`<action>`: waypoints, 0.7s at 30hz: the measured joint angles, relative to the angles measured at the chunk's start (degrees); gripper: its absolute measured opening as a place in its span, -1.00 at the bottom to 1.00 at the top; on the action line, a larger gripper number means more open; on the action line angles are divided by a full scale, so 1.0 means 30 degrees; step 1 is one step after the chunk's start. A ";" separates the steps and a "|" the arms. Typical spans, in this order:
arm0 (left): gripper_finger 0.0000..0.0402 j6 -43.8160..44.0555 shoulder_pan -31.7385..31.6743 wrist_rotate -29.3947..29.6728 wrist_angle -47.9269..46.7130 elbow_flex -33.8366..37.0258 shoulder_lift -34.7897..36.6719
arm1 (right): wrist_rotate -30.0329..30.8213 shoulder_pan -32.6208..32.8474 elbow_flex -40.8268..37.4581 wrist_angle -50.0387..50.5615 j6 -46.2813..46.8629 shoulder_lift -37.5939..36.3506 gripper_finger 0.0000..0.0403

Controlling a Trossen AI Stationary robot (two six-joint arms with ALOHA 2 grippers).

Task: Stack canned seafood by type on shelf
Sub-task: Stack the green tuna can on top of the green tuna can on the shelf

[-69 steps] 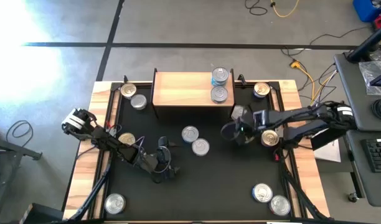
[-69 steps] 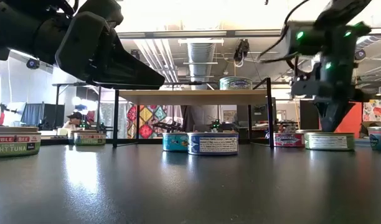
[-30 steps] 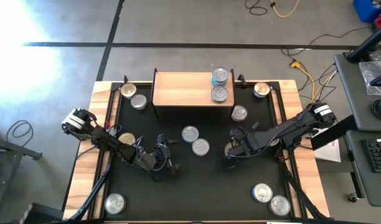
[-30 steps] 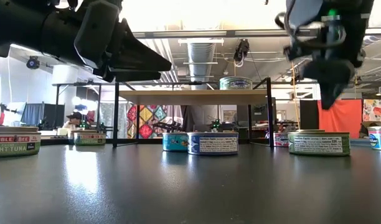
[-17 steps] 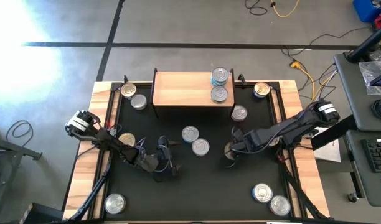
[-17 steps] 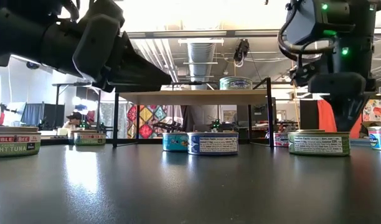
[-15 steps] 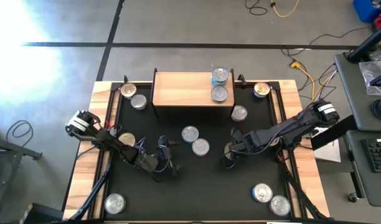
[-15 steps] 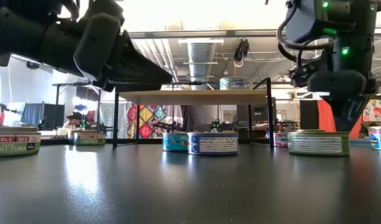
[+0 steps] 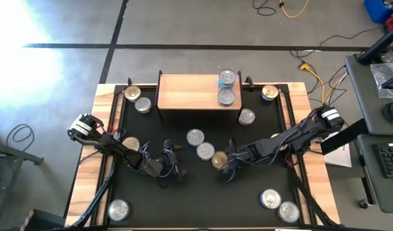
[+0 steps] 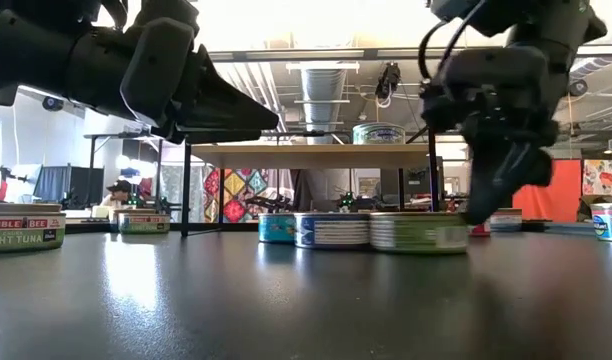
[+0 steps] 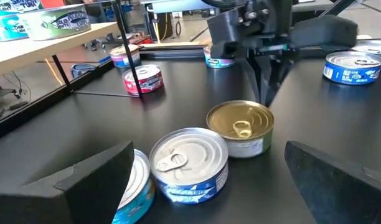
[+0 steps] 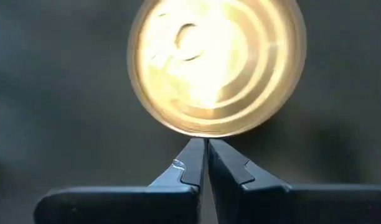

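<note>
A gold-lidded can (image 9: 218,160) stands flat on the black table, right beside a silver-lidded can (image 9: 205,151); another silver one (image 9: 195,136) sits just behind. My right gripper (image 9: 227,167) is shut, with its tips at the gold can's right side. My left gripper (image 9: 177,163) hovers open a little left of these cans, which lie ahead of its fingers. The wooden shelf (image 9: 190,92) stands at the far edge with two cans (image 9: 227,97) on its right end. My right gripper touches the gold can's side wall (image 12: 200,134) with the tips of its shut fingers (image 12: 193,155), on the side facing the table's right. The fingers slant down from the right. The can stands flat on the table with its lid up.
More cans are scattered about: two at the far left (image 9: 132,94), one gold at the far right (image 9: 269,93), one by the shelf's right leg (image 9: 246,117), one under the left arm (image 9: 130,145), and several along the near edge (image 9: 270,199). Wooden planks frame the table.
My right gripper has gone toward the table's left and downward, its fingers now slanting down toward the left. It stayed shut. The gold can has slid left along the table ahead of the fingertips and now sits against the silver cans in the middle.
</note>
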State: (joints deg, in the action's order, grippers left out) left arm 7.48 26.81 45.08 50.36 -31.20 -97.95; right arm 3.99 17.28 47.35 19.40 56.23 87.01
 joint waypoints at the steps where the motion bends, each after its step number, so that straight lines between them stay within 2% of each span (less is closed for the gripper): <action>1: 0.99 -0.0049 0.0000 0.0000 0.0011 0.0000 0.0000 | 0.0039 0.0000 0.0009 -0.0777 -0.0199 0.0291 -0.94; 5: 0.99 -0.0149 0.0000 0.0000 0.0011 0.0000 0.0000 | 0.0267 -0.0007 0.1047 -0.1428 -0.1702 0.1871 -0.94; 12: 0.99 -0.0166 0.0000 0.0000 -0.0004 0.0000 0.0000 | 0.0430 -0.0007 0.5474 -0.1016 -0.5858 0.4367 -0.94; 16: 0.99 -0.0173 0.0058 -0.0002 -0.0134 0.0000 0.0000 | 0.1277 -0.0007 0.8102 0.2089 -0.8028 0.4828 -0.94; 21: 0.99 -0.0173 0.0234 0.0000 -0.0222 0.0000 0.0000 | 0.5139 -0.0015 0.9117 0.7893 -0.7898 0.4773 -0.94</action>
State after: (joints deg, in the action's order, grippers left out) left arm 6.96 27.51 45.08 49.69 -31.20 -97.95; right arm 19.40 17.23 74.71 43.08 32.54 101.33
